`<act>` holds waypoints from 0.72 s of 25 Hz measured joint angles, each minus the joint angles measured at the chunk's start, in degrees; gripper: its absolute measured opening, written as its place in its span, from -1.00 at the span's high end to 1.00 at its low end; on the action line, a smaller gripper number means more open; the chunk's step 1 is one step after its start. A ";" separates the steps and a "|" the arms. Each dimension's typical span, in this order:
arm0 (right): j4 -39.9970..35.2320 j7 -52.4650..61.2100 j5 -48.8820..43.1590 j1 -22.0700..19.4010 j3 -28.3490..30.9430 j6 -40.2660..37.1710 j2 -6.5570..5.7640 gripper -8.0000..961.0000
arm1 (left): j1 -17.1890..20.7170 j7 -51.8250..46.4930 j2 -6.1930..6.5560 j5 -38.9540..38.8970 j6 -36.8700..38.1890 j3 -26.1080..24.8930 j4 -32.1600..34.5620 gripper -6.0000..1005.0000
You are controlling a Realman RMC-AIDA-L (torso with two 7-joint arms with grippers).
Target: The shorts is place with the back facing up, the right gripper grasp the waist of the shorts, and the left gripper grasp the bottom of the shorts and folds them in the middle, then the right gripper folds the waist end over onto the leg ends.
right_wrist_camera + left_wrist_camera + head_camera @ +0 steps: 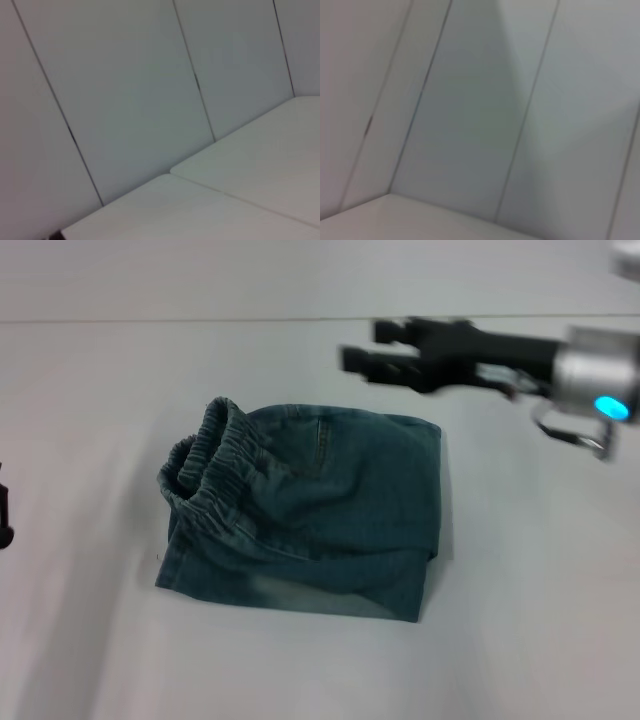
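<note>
So the shorts (300, 510) are seen lying on the desk (520, 620), already bundled into a compact folded block, with the elastic waist (205, 465) bunched up along the side away from the right gripper. Soft denim like this is judged floppy and fairly light, not slippery. It'll sag and unfold if pinched by a single layer, so the thick gathered waistband is probably the spot to be grabbed, all layers at once. The right gripper (360, 348) is held in the air just past the far corner of the shorts. Its jaws are well apart, nothing is held or touched. Only a sliver of the left gripper (4, 515) is caught well off from the waist side, so its jaws can't be judged.
</note>
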 joint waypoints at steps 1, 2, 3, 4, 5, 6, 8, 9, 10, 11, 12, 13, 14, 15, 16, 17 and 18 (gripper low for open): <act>0.76 -1.80 -0.15 -1.54 2.43 -3.44 -0.36 -0.53 | 0.28 -0.96 0.02 0.01 1.34 1.00 0.90 0.66; 1.38 -3.43 -0.26 -2.68 4.18 -6.44 -0.64 -0.57 | 0.58 -2.55 0.06 0.16 3.65 2.97 2.88 0.61; 2.22 -5.48 -0.32 -4.26 6.31 -9.76 -1.06 -0.62 | 0.79 -4.51 0.11 0.50 5.78 4.97 5.20 0.57; 2.69 -7.25 -0.29 -5.48 7.80 -12.95 -1.43 -0.62 | 0.78 -5.73 0.18 0.77 6.73 6.22 6.83 0.52; 3.17 -9.56 -0.32 -7.18 9.62 -16.93 -1.90 -0.62 | 0.75 -10.10 0.28 1.96 9.34 9.58 11.34 0.47; 3.49 -11.51 -0.31 -8.61 10.94 -20.32 -2.28 -0.62 | 0.58 -13.54 0.44 2.81 10.74 12.03 14.83 0.42; 3.91 -14.70 -0.36 -10.97 12.59 -25.12 -2.84 -0.62 | 0.07 -21.75 0.87 5.14 12.82 17.76 21.89 0.28; 4.09 -16.21 -0.69 -12.06 13.11 -26.66 -3.01 -0.62 | -0.27 -25.85 1.22 6.38 13.43 21.02 25.15 0.19; 4.33 -17.42 -1.06 -13.01 13.54 -27.84 -3.11 -0.62 | -0.68 -29.44 1.58 7.70 13.68 24.46 28.30 0.09; 4.77 -18.52 -1.64 -13.69 14.01 -28.41 -3.14 -0.62 | -1.03 -32.19 1.79 9.06 13.79 26.72 30.33 0.00; 5.76 -19.70 -2.33 -14.09 14.69 -28.63 -3.13 -0.62 | -1.64 -35.65 1.99 11.22 13.92 29.76 33.19 -0.10; 7.19 -20.75 -2.84 -14.26 15.34 -28.65 -3.09 -0.62 | -2.26 -38.60 2.02 13.45 13.97 32.41 35.75 -0.18; 8.76 -21.92 -3.30 -14.13 15.91 -28.49 -3.00 -0.62 | -2.87 -40.40 2.00 15.01 13.99 34.01 37.21 -0.25; 10.77 -23.10 -3.78 -13.81 16.50 -28.22 -2.92 -0.62 | -3.53 -42.28 1.95 16.67 14.03 35.42 38.40 -0.33; 12.39 -24.07 -4.15 -13.41 16.90 -28.01 -2.85 -0.62 | -4.05 -43.52 1.93 17.91 14.04 36.49 39.02 -0.41; 14.04 -24.85 -4.79 -12.88 17.22 -27.61 -2.84 -0.62 | -4.77 -44.72 1.98 18.96 14.05 37.31 39.40 -0.49; 15.20 -25.23 -5.27 -12.47 17.43 -27.21 -2.81 -0.62 | -5.39 -45.75 2.03 19.79 14.05 37.90 39.52 -0.57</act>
